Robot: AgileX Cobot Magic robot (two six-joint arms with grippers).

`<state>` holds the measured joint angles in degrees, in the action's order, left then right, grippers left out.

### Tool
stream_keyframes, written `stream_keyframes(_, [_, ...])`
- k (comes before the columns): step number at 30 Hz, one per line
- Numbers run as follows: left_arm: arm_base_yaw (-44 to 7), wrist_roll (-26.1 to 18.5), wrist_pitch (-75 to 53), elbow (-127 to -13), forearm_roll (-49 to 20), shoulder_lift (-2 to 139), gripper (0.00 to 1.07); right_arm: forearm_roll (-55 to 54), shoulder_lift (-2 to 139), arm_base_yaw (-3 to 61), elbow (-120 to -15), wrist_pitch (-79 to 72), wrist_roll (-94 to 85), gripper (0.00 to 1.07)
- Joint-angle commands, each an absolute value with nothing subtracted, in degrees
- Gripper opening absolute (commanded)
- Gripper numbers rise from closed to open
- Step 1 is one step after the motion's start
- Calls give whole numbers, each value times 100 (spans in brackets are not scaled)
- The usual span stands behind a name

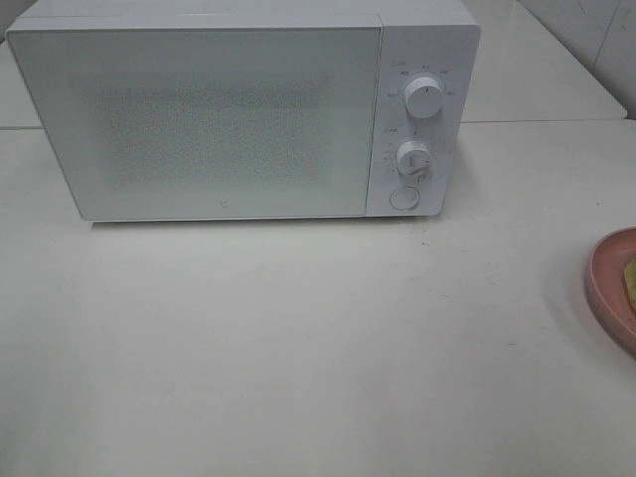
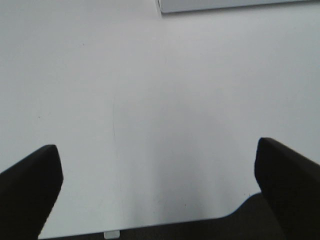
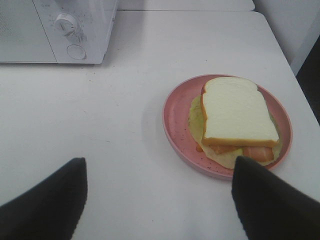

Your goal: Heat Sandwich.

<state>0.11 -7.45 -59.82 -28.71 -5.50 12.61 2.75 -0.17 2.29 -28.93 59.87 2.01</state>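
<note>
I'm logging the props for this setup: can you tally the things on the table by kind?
Microwave: 1
Pink plate: 1
Sandwich: 1
Total: 3

Both grippers, left and right, are open and hold nothing.

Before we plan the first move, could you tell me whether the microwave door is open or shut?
Shut. The microwave door sits flush with its control panel, and the sandwich lies outside on the pink plate.

Microwave point(image 1: 243, 114) rear-centre on table point(image 1: 298, 338); sandwich point(image 3: 237, 115) on plate point(image 3: 175, 120), front-right.
</note>
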Motion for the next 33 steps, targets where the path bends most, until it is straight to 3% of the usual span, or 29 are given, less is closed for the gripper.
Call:
stream_keyframes(1, [34, -682, -5901, -2848, -533, 756, 102, 252, -178, 201, -2888, 5947, 189, 76])
stream_keyframes(9, [34, -688, -5901, -2848, -504, -212, 102, 252, -178, 201, -2888, 5947, 189, 76])
stream_keyframes(33, [34, -688, -5901, -2848, -521, -172, 101, 252, -178, 201, -2888, 5947, 183, 76])
